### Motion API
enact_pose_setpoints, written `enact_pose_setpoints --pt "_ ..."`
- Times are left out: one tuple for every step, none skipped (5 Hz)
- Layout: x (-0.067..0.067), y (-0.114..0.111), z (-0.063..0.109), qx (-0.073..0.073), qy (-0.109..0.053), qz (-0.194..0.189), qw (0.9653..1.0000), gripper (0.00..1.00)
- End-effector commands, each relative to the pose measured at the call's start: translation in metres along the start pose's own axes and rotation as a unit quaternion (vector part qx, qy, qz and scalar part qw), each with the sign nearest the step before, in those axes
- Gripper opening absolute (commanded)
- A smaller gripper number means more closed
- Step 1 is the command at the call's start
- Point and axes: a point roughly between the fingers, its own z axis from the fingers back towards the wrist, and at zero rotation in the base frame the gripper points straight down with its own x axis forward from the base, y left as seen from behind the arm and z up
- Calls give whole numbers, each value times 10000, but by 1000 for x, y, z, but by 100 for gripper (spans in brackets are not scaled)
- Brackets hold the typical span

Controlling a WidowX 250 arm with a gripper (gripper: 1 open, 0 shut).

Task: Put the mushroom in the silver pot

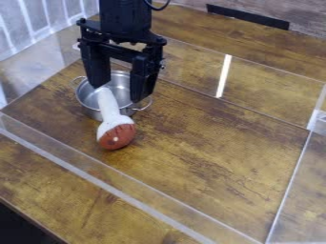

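Note:
The mushroom (pixel 116 132) lies on its side on the wooden table, reddish-brown cap toward the front and whitish stem pointing back toward the pot. The silver pot (pixel 95 97) stands just behind it, partly hidden by the arm. My black gripper (pixel 122 84) hangs over the pot's right half, a little above and behind the mushroom. Its two fingers (pixel 94 88) stand wide apart, open, with nothing between them.
Clear acrylic walls (pixel 76 157) fence the work area, with a low rail running across the front and another along the right. A white slatted frame (pixel 32 24) stands at the back left. Bare wood (pixel 216 143) stretches to the right of the mushroom.

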Motion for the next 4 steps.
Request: enact_pose_setpoints --pt "-2 -1 -24 16 71 196 9998 100" --pt "-3 -4 -64 44 113 369 9992 100" --pt "4 -2 -77 60 107 311 9994 100" --pt "13 3 -79 71 33 264 9996 100"
